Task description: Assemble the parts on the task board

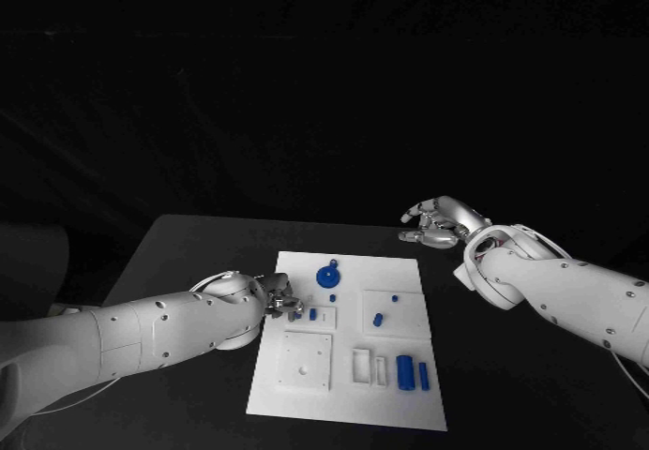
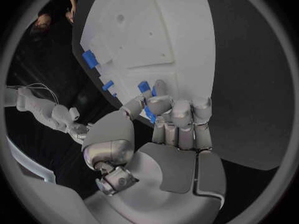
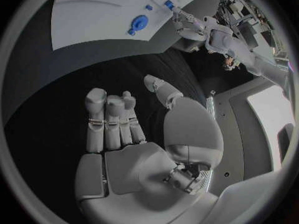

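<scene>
- The black surface carries the white task board at its middle
- Right hand hovers beyond the task board's far right corner, fingers curled in, holding nothing
- Left hand sits at the task board's left edge, fingers pinching a small blue part
- A round blue part lies near the task board's far edge
</scene>
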### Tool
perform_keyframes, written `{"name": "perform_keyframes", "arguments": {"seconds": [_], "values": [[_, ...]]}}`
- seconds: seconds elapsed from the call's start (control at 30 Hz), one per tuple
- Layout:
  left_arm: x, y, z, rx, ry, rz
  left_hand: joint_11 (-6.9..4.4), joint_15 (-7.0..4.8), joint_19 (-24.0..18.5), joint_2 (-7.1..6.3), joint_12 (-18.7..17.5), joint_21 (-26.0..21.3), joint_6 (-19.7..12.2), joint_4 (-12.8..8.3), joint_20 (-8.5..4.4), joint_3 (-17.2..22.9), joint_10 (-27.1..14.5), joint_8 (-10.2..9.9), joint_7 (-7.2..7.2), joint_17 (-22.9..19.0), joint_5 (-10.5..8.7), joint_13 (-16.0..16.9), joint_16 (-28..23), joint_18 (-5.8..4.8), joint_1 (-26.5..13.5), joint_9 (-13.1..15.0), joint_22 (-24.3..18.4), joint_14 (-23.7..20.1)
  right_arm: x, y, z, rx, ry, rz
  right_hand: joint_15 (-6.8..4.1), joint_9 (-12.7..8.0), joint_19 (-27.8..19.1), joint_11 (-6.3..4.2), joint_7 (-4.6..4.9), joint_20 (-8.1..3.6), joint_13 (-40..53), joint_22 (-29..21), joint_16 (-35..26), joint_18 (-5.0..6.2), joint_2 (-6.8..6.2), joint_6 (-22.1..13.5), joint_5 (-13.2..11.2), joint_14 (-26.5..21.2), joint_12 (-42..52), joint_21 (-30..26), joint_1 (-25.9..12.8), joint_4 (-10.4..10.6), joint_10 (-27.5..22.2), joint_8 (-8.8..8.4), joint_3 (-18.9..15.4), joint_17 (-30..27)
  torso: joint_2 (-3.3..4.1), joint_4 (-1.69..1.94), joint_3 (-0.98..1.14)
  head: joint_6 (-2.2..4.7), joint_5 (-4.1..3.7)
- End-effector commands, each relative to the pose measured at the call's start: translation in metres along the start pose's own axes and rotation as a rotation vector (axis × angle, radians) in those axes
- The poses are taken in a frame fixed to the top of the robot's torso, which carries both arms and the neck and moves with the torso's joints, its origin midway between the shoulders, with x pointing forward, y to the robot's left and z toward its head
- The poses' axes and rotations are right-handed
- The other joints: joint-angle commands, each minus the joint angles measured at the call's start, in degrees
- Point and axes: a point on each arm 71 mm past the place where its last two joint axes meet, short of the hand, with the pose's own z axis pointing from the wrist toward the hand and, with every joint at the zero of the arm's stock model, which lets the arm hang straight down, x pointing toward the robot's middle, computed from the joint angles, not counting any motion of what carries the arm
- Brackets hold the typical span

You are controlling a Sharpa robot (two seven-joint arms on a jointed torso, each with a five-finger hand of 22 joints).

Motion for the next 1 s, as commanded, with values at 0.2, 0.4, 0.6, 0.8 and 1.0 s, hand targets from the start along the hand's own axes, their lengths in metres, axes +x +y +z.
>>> {"name": "perform_keyframes", "arguments": {"seconds": [0.2, 0.4, 0.6, 0.8, 1.0], "values": [[0.0079, 0.0049, -0.0002, -0.022, 0.036, 0.027, -1.63, -1.54, 0.0, 1.55, 0.3, 0.2, 2.1, -0.8, -6.75, 0.9, -1.7, 0.4, -2.06, 0.1, 0.76, -0.1, 0.3, 0.88, 2.2, -0.1, 0.1, 1.2, 0.0008, 0.0010, 0.0000, -0.008, 0.011, -0.004, 0.06, -0.1, 0.0, -0.21, 0.43, -0.23, -0.1, 0.3, 0.3, 4.87, 0.33, -0.1, 0.4, 0.5, 0.3, -0.3, -0.4, 0.2, 0.0, 0.17, -0.1, -0.1, 0.00, 0.00, 0.03, -0.07, 0.07], [0.0078, 0.0059, -0.0006, -0.023, 0.034, 0.035, -1.66, -1.55, 0.0, 1.49, 0.4, 0.2, 2.1, -0.9, -6.75, 0.8, -1.7, 0.5, -2.08, 0.1, 0.98, -0.1, 0.4, 0.89, 2.4, -0.1, 0.2, 1.2, 0.0008, 0.0011, 0.0000, -0.009, 0.011, -0.004, 0.06, -0.1, 0.0, -0.21, 0.43, -0.23, -0.1, 0.3, 0.3, 4.87, 0.33, -0.1, 0.4, 0.5, 0.3, -0.3, -0.4, 0.2, 0.0, 0.17, -0.1, -0.1, 0.00, 0.00, 0.02, -0.09, 0.11], [0.0077, 0.0065, -0.0006, -0.024, 0.035, 0.036, -1.67, -1.55, 0.0, 1.43, 0.4, 0.2, 2.1, -1.0, -6.75, 0.9, -1.7, 0.5, -2.10, 0.1, 1.03, -0.1, 0.4, 0.89, 2.5, -0.1, 0.2, 1.2, 0.0009, 0.0012, 0.0000, -0.009, 0.011, -0.004, 0.06, -0.1, 0.0, -0.21, 0.43, -0.23, -0.1, 0.3, 0.3, 4.87, 0.34, -0.1, 0.4, 0.5, 0.3, -0.3, -0.4, 0.2, 0.0, 0.17, -0.1, -0.1, 0.00, 0.03, 0.01, -0.05, 0.13], [0.0080, 0.0059, -0.0002, -0.021, 0.039, 0.038, -1.67, -1.55, 0.0, 1.40, 0.4, 0.3, 2.1, -1.0, -6.75, 0.8, -1.7, 0.5, -2.10, 0.1, 1.04, -0.1, 0.4, 0.89, 2.5, -0.1, 0.2, 1.2, 0.0013, 0.0017, 0.0002, -0.010, 0.013, -0.003, 0.06, -0.1, 0.0, -0.21, 0.43, -0.23, -0.1, 0.4, 0.3, 4.87, 0.34, -0.1, 0.4, 0.5, 0.3, -0.4, -0.4, 0.2, 0.0, 0.17, -0.1, -0.1, 0.01, -0.02, 0.01, -0.02, 0.25], [0.0077, 0.0067, 0.0000, -0.018, 0.040, 0.056, -1.69, -1.54, 0.0, 1.20, 0.5, 0.3, 2.1, -1.0, -6.75, 0.8, -1.7, 0.6, -2.11, 0.1, 1.06, -0.2, 0.4, 0.90, 2.7, -0.1, 0.2, 1.2, 0.0014, 0.0019, 0.0002, -0.010, 0.013, -0.003, 0.06, -0.1, 0.0, -0.21, 0.43, -0.23, -0.2, 0.4, 0.3, 4.87, 0.35, -0.1, 0.4, 0.5, 0.3, -0.4, -0.4, 0.2, 0.0, 0.17, -0.1, -0.1, 0.00, -0.01, 0.04, -0.05, 0.28]]}}
